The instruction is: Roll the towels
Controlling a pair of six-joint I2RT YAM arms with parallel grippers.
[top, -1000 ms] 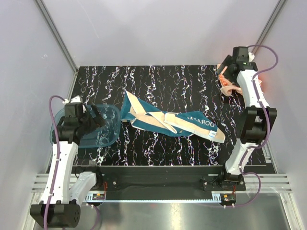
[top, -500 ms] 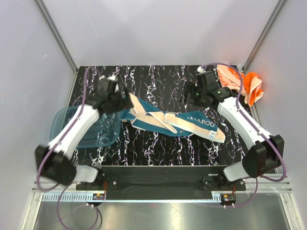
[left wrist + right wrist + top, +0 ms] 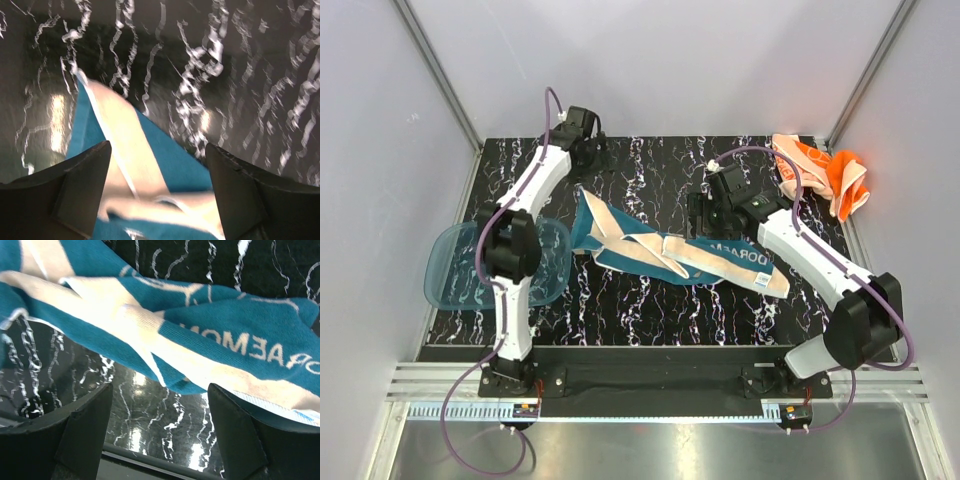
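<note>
The top view is lit brightly and evenly, and everything in it is seen sharply. Pale glare is thrown back from the shiny black table (image 3: 150, 425) in both wrist views. The left wrist view is dim and smeared with blur, so the teal towel (image 3: 170, 165) is seen softly there.

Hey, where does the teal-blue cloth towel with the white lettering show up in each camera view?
Top external: teal-blue cloth towel lies mid-table, slanting toward the near right.
Left wrist: towel corner, lower centre-left.
Right wrist: towel across the upper half, lettering at right.
Shared landmark: black white-veined tabletop.
</note>
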